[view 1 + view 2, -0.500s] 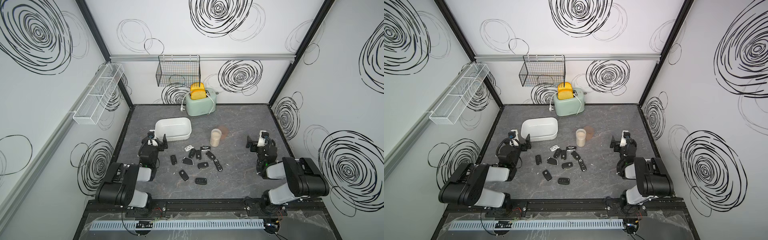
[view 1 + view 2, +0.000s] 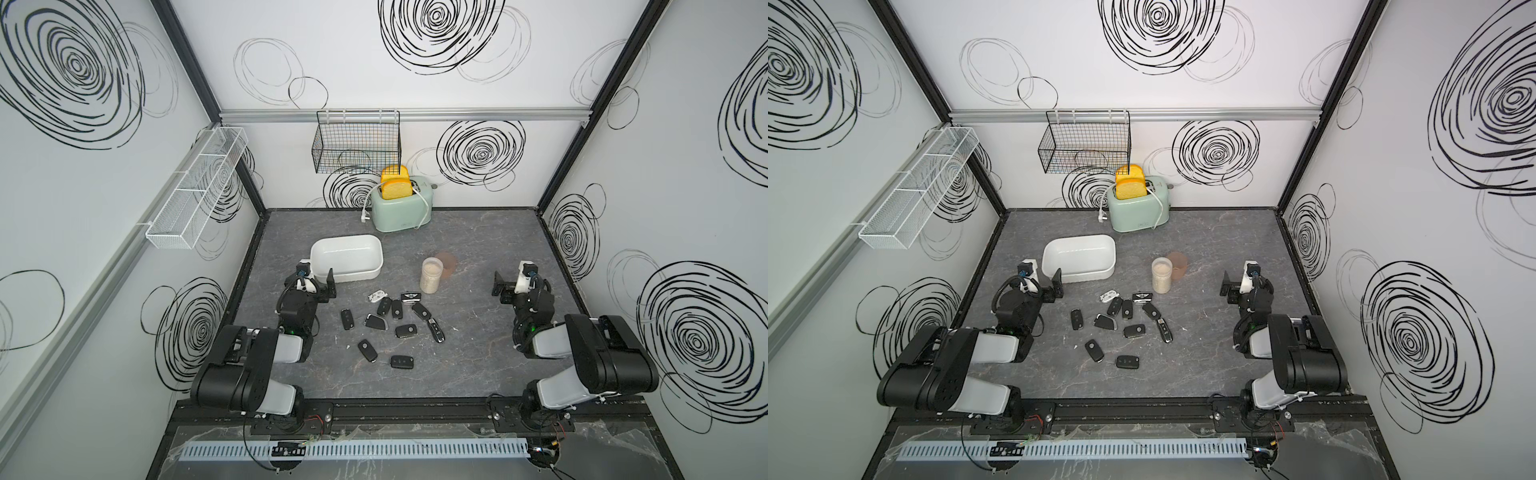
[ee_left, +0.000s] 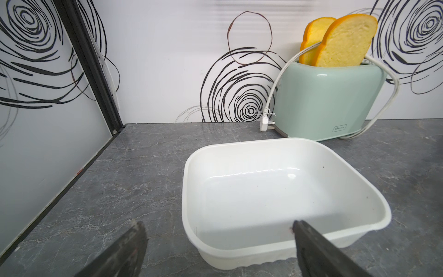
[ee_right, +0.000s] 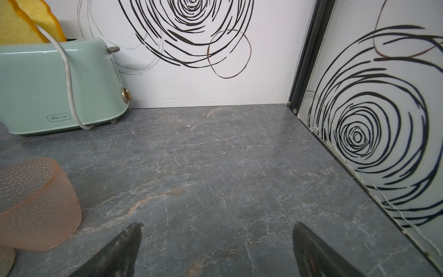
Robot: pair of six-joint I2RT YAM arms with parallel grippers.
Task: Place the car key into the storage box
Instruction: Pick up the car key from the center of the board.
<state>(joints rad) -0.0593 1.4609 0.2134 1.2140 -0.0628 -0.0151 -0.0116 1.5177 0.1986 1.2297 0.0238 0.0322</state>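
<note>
Both my left claw [image 2: 318, 277] and right claw [image 2: 511, 284] are gaping empty; I am judging a car key [image 2: 347, 319] near the storage box [image 2: 353, 275] needs grasping.

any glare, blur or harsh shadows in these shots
Left wrist view: white glare patches on the storage box floor; right wrist view: the right gripper is out of focus, sheen on the toaster; in both top views: even light, only faint shadows.
</note>
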